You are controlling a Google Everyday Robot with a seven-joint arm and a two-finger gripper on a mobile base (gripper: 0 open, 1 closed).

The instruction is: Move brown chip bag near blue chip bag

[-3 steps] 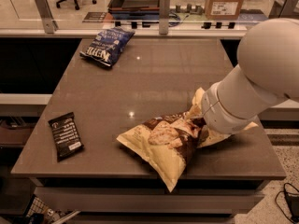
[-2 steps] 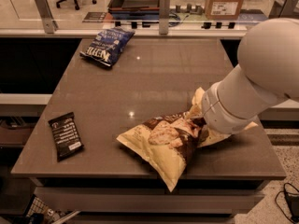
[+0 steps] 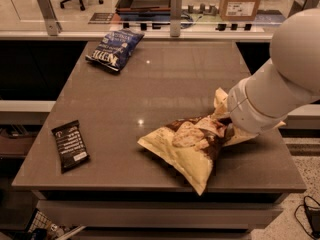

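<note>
Jaws at brown chip bag (image 3: 186, 148); blue chip bag (image 3: 114, 50) well apart

Brown bag (image 3: 186, 145) at jaws; blue (image 3: 114, 49) far.

arm (image 3: 280, 79): smooth off-white shell, thick cylinder | joint: large rounded dome, upper right of frame | wrist collar (image 3: 239, 111): ringed seam, pale grey edge | gripper (image 3: 226, 130): dark, right of centre, mostly hidden under the collar

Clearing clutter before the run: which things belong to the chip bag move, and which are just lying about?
Job: brown chip bag, near right; blue chip bag, far left; gripper, at the brown chip bag's right end.
Lying about: black bar wrapper, front left; cardboard box, background.
</note>
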